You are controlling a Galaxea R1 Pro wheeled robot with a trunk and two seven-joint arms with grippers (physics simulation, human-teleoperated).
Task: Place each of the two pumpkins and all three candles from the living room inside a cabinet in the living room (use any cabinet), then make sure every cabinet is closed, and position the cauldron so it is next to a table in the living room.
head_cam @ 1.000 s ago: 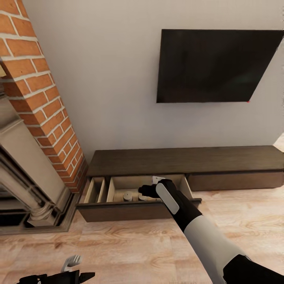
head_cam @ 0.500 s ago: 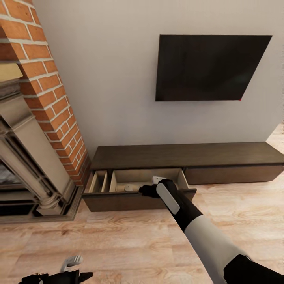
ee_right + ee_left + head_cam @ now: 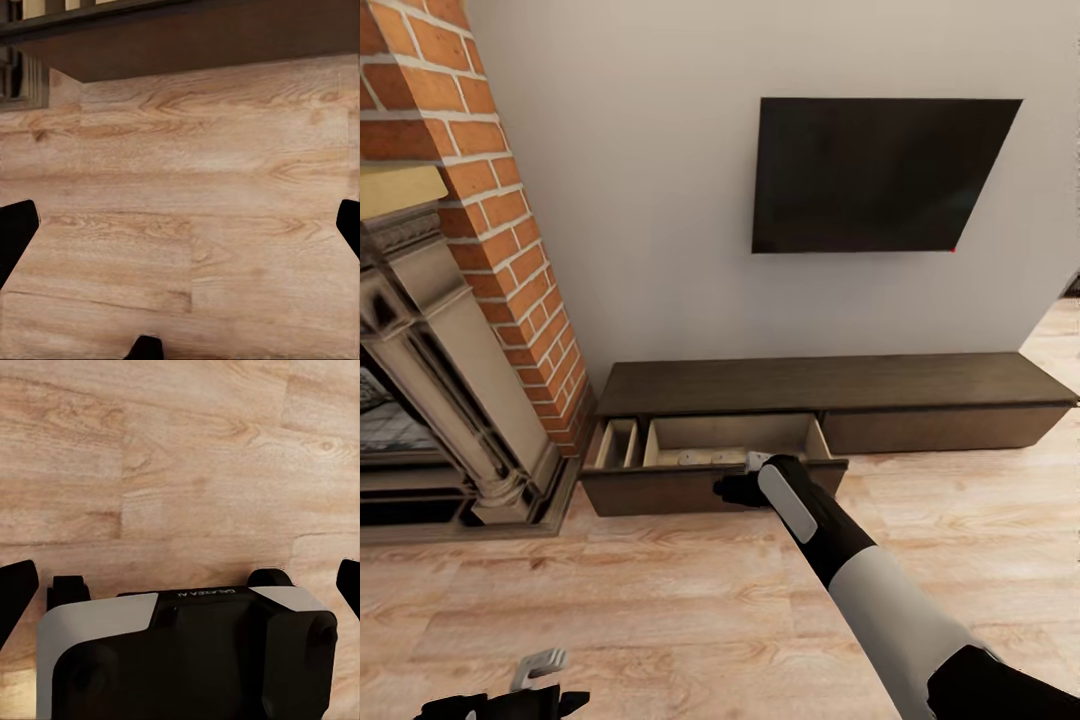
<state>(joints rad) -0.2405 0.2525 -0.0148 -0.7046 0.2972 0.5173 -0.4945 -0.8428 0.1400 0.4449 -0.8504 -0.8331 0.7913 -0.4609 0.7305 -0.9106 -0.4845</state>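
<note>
1. Head view: the cabinet (image 3: 830,385), a long low dark-brown wooden unit with flat handleless fronts, sits against the pale wall under a black rectangular television (image 3: 880,175). Its left drawer (image 3: 710,470) stands pulled out, pale inside, split by a divider into a narrow bay and a wide one. In the wide bay, small brownish-grey round shapes, the candles (image 3: 700,458), lie low against the drawer front; they are too small to count. The right gripper (image 3: 732,490) hangs just in front of that drawer's dark front panel, on a black-and-white arm reaching in from the lower right; from here I cannot tell how its fingers stand. Left of the cabinet rise a red brick chimney column (image 3: 480,190) and a carved stone-coloured fireplace surround (image 3: 450,400). Pale wood-grain planks make the floor (image 3: 660,600). The left gripper (image 3: 535,690) shows at the bottom edge, well away from the cabinet.

2. Left wrist view: the left gripper (image 3: 180,585) has its two dark fingertips (image 3: 15,592) far apart at opposite edges, spread wide and holding nothing, over the grained plank floor (image 3: 180,457). A white-and-black robot housing (image 3: 187,652) lies beneath.

3. Right wrist view: the right gripper (image 3: 180,232) shows dark fingertips (image 3: 15,232) at opposite edges, spread wide, empty, above the floor (image 3: 195,195). The cabinet's dark drawer front (image 3: 187,34) runs just ahead.
</note>
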